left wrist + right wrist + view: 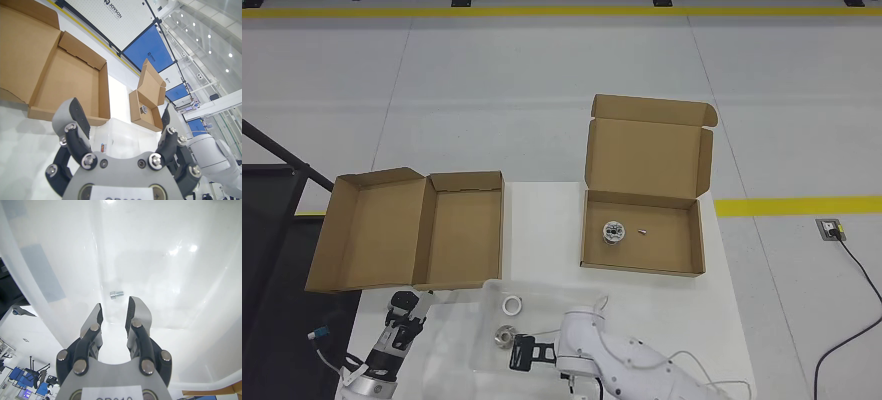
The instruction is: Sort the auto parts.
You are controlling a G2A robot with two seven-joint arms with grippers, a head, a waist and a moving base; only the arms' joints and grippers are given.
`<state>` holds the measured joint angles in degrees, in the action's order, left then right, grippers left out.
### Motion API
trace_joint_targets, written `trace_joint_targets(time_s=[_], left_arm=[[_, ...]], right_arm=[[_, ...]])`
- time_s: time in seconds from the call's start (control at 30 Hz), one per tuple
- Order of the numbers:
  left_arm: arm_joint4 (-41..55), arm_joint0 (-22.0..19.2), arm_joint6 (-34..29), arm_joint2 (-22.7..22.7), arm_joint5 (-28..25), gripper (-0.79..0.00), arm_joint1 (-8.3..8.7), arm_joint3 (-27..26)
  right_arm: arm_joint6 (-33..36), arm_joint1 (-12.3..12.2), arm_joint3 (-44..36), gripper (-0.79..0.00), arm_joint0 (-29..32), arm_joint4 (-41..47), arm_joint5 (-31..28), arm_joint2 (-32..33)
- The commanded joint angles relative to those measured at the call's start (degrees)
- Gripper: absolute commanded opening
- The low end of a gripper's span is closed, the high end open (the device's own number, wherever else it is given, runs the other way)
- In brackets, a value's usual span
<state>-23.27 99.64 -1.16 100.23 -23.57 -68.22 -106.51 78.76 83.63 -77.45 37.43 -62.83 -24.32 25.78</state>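
A small silver bolt (116,294) lies on the floor of the clear bin (170,256), just ahead of the right gripper (115,308), which is released, with nothing between its fingers. A white ring (511,303) and a metal part (504,335) share that bin. The left gripper (121,106), also released, hovers beside the bin. On the bench (542,215), the right box (682,240) holds a round part (614,232); the left box (457,230) lies open.

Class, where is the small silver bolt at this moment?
In the right wrist view, the bolt lies in the clear bin, just ahead of the open fingers of the right gripper.
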Motion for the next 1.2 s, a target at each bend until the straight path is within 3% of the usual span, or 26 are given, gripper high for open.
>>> trace_joint_targets(time_s=[0.0, 0.7, 1.03, 1.17], left_arm=[[0.0, 0.0, 0.0, 0.0, 0.0, 0.0, 0.0, 0.0], [0.0, 0.0, 0.0, 0.0, 0.0, 0.0, 0.0, 0.0], [0.0, 0.0, 0.0, 0.0, 0.0, 0.0, 0.0, 0.0], [0.0, 0.0, 0.0, 0.0, 0.0, 0.0, 0.0, 0.0]], right_arm=[[-0.5, 0.6, 1.2, -0.471, -0.6, 0.0, 0.1, -0.5], [-2.8, 4.5, 9.0, -0.48, -2.4, -0.1, 1.2, -2.8], [-2.2, 5.4, 11.1, -0.616, -2.8, -0.9, 2.0, -2.2], [-2.7, 5.3, 11.5, -0.619, -2.9, -1.6, 2.4, -1.2]])
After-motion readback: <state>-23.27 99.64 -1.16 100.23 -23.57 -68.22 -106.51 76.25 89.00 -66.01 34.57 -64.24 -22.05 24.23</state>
